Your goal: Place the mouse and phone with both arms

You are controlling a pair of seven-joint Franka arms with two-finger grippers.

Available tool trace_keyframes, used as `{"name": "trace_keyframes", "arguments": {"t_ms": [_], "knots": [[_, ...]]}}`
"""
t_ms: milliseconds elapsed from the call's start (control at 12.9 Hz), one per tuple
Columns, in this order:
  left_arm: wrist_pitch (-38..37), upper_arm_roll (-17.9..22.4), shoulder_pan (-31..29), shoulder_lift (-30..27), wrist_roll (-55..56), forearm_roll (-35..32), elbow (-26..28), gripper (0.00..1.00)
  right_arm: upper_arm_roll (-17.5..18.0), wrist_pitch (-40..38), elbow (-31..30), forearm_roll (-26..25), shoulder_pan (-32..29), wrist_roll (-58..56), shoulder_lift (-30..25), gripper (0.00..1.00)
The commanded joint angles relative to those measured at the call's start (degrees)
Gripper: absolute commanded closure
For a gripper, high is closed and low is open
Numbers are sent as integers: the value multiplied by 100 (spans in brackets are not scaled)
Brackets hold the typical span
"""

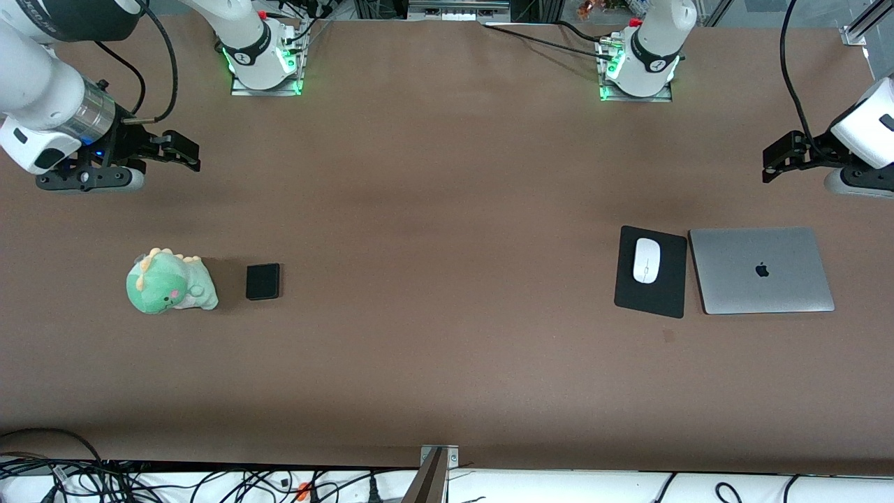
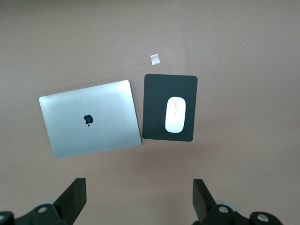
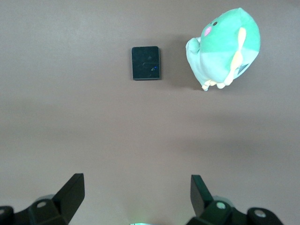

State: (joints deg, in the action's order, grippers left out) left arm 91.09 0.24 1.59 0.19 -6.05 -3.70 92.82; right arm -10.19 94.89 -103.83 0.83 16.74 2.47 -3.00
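The white mouse [image 1: 646, 260] lies on a black mouse pad [image 1: 649, 302] toward the left arm's end of the table. It also shows in the left wrist view [image 2: 175, 114]. The small black phone [image 1: 263, 281] lies flat on the table toward the right arm's end, and shows in the right wrist view [image 3: 146, 63]. My left gripper [image 1: 770, 163] is open and empty, up over bare table, apart from the mouse; its own view shows it [image 2: 139, 197]. My right gripper [image 1: 187, 152] is open and empty over bare table, apart from the phone and the green plush dinosaur; its own view shows it [image 3: 137, 194].
A closed silver laptop [image 1: 761, 270] lies beside the mouse pad, toward the left arm's end. A green plush dinosaur [image 1: 170, 281] sits beside the phone, toward the right arm's end. A small scrap of tape [image 2: 155, 58] lies on the table near the pad.
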Motion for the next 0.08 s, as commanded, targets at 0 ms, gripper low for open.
{"name": "trace_keyframes", "arguments": {"t_ms": [0], "knots": [[-82,108,158,-63,43,-26,-18,0,386,-452,494,-74,-470,-238,142,0]]}}
